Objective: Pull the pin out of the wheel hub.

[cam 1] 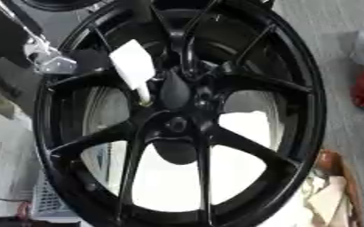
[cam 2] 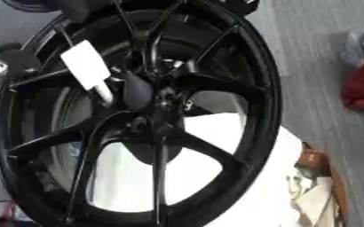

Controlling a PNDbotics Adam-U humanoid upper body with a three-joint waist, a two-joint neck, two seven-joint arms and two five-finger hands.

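wheel hub (cam 1: 177,128): black, spoked, rigid, judged heavy; fills the view, lying flat, face up. pin (cam 1: 135,66): white block head with thin shaft, tip seated in a bolt hole just left of centre; judged light, stiff, smooth; take it by the block head. left hand (cam 1: 49,57): upper left beside the rim, finger state cannot be told. right hand: not visible.

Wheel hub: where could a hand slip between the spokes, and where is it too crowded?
The roomiest gaps lie between the lower spokes, on the hub's near side, and at the hub's right, bordered by the rim; something white shows behind them. The upper left is crowded: the white pin sits there, and the upper spokes stand close together.
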